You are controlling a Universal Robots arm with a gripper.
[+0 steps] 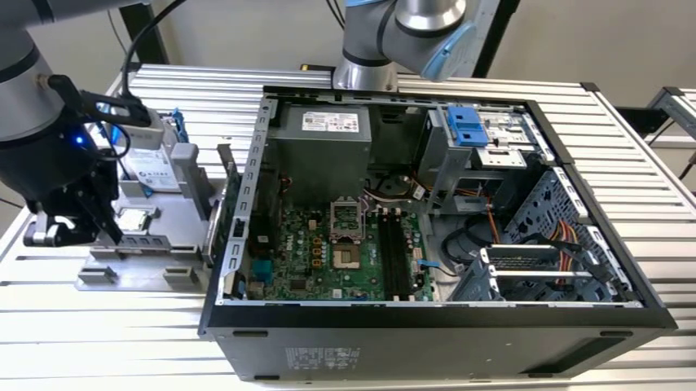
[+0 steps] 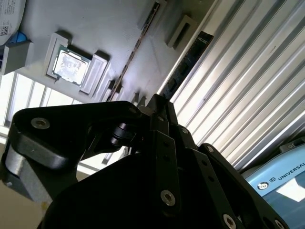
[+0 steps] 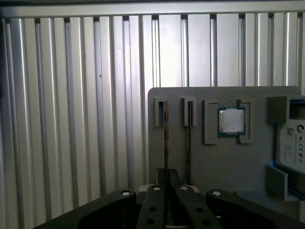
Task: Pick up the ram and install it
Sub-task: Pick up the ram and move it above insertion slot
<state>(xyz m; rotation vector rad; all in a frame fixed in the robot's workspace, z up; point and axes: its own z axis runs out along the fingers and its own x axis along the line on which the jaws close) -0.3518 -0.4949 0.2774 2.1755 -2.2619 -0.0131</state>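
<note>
Ram (image 2: 187, 61): thin, light, stiff, likely fragile board. Held edge-up above grey fixture tray (image 2: 95, 28) on worktop (image 2: 248, 86), pinched between closed fingers (image 2: 162, 114) along its upper edge. Best held by bare edges, squarely.

Open case (image 1: 435, 326) lying on its side on the slatted table (image 1: 109, 342), and we're looking straight in: green motherboard (image 1: 315, 252) on the floor of it, bare socket (image 1: 345, 236) in the middle, long black slots (image 1: 394, 252) just beside that. Grey power supply (image 1: 326, 151) sits at the far end, blue latch (image 1: 464, 125) on the drive bay next to it, orange cables (image 1: 560, 244) trailing by the cage. Over on the exterior view's left, a grey tray (image 1: 152, 261) rests on the table, touching the case. On it lie a square chip (image 1: 133, 220), framed between two raised blocks in the first wrist view (image 3: 231, 120), and a white-labelled drive (image 1: 152, 167).
</note>
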